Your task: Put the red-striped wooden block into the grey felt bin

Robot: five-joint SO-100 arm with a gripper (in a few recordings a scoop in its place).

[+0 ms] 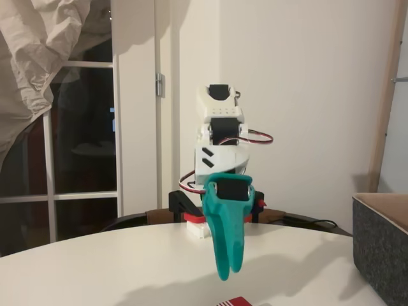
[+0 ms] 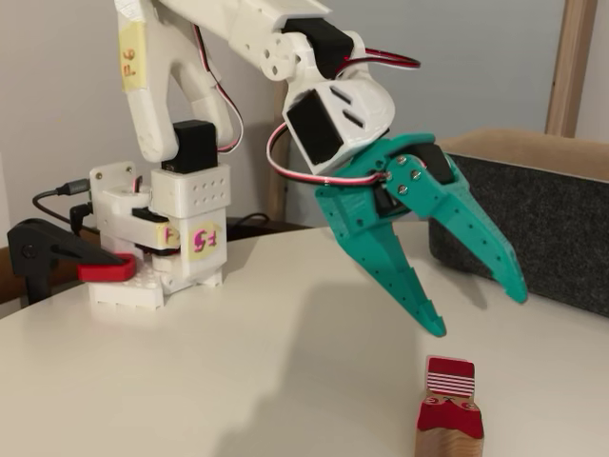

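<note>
The red-striped wooden block stands on the white table near its front edge; its red top with pale stripes also peeks in at the bottom of the other fixed view, block. My teal gripper hangs open just above the block, not touching it, with nothing between its fingers. Seen edge-on, the gripper points down over the block. The grey felt bin stands to the right, behind the gripper, and appears as the bin at the right edge.
A red-and-black plastic clamp holds the arm's white base to the table's far edge. The round white table stretches left of the gripper. A window and door frame stand behind.
</note>
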